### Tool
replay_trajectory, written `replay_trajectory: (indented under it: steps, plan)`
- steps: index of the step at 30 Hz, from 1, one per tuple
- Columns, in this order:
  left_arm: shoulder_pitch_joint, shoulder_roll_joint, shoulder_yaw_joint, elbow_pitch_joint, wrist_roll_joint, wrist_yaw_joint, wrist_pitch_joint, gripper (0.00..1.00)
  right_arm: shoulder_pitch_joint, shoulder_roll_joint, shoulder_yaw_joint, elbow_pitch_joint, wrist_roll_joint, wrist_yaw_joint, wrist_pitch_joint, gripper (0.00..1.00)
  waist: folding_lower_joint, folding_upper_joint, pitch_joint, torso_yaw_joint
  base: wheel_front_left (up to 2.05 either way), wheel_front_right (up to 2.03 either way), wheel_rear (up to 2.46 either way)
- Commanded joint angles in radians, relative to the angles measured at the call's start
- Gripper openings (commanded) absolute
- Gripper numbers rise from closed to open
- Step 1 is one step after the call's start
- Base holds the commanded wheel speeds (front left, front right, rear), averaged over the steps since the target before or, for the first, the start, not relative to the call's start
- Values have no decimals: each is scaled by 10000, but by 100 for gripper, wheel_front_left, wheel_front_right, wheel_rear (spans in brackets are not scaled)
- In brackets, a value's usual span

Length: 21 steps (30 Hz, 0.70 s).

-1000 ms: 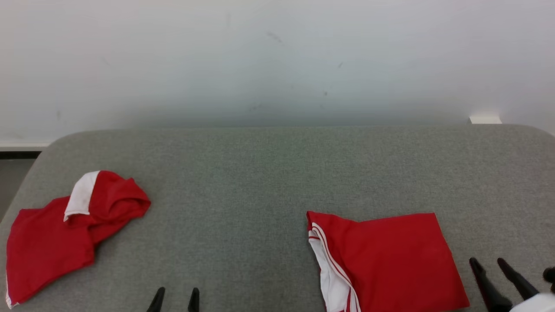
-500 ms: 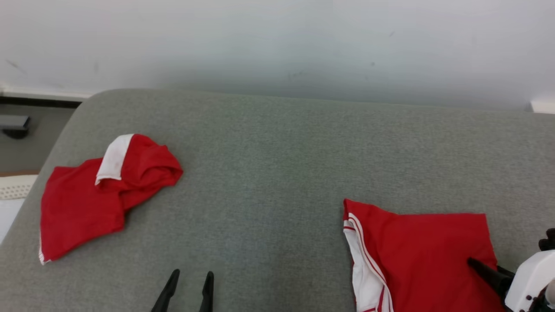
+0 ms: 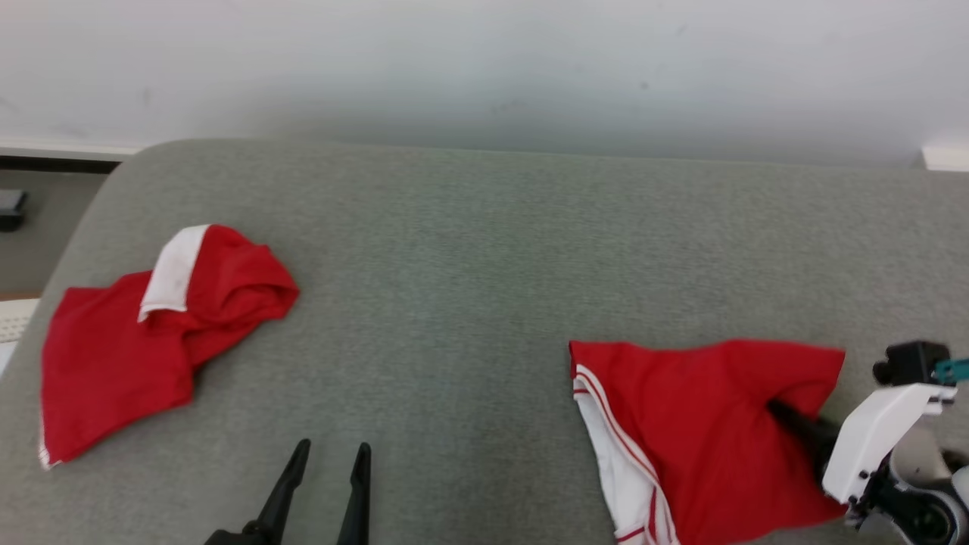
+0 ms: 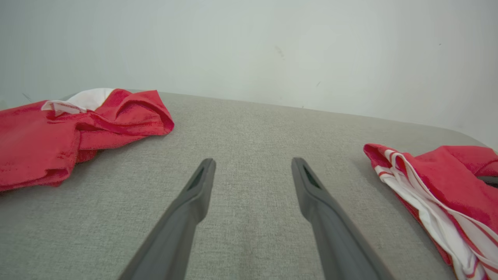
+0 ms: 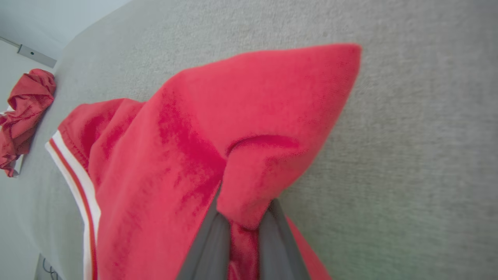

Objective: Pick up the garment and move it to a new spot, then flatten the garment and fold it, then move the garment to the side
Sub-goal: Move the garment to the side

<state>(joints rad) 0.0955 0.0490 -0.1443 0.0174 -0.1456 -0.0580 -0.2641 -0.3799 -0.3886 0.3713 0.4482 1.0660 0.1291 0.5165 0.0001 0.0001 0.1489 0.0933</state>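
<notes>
**Reader:** Figure, head view. Where did the garment lie, and how much of the task was done?

**Robot:** The red garment (image 3: pixel 696 431) lay at about 4 o'clock on the grey padded surface (image 3: pixel 469 250). It formed a rough rectangle, with its white-striped edge facing 8 o'clock. From that shape I judged it already flattened and folded. What was left, as I read it, was the carry to the side. Most of the cloth rested flat on the padding, and only the part toward 3 o'clock was bunched into a peak.

**Reader:** And the hand on it?

**Robot:** My right gripper (image 3: pixel 781 412) stood at the garment's 3 o'clock side, with its fingers pointing toward 10 o'clock. They were pressed together on a fold of the red cloth. In the right wrist view the fabric was pinched between the two fingers and tented over their tips. The white wrist sat low, near the padding, at 4 o'clock of the frame.

**Reader:** The other arm?

**Robot:** My left gripper (image 3: pixel 333 448) hovered at 7 o'clock over bare padding, pointing toward 12. Its fingers were spread and held nothing, and it was well apart from either cloth. A second red garment (image 3: pixel 136 341), crumpled and showing a white band, lay at 9 o'clock. I took it to be no part of this step.
</notes>
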Motion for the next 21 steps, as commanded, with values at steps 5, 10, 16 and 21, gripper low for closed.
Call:
replay_trajectory:
  steps: [5,10,16,21]
  plan:
    - [-201,32,17,-11,152,-169,0,100,-1079,-757,189,543,-1358,4,-1437,0,-1,-1,496,-1198,0,0,0]
    - [-903,52,-107,-91,575,-453,0,100,-2446,-1330,-414,1925,-2927,3,-2980,0,-1,-1,1330,-1721,0,0,0]
    - [-1931,149,-588,-31,764,-654,0,100,-4060,-1613,-1624,4184,-4500,3,-4352,0,-1,-1,2153,-1606,0,0,0]
    - [-2087,122,-680,-145,619,-706,0,100,-5132,-1661,-2447,5782,-6066,3,-5307,36,-1,-1,2360,-1471,0,0,0]
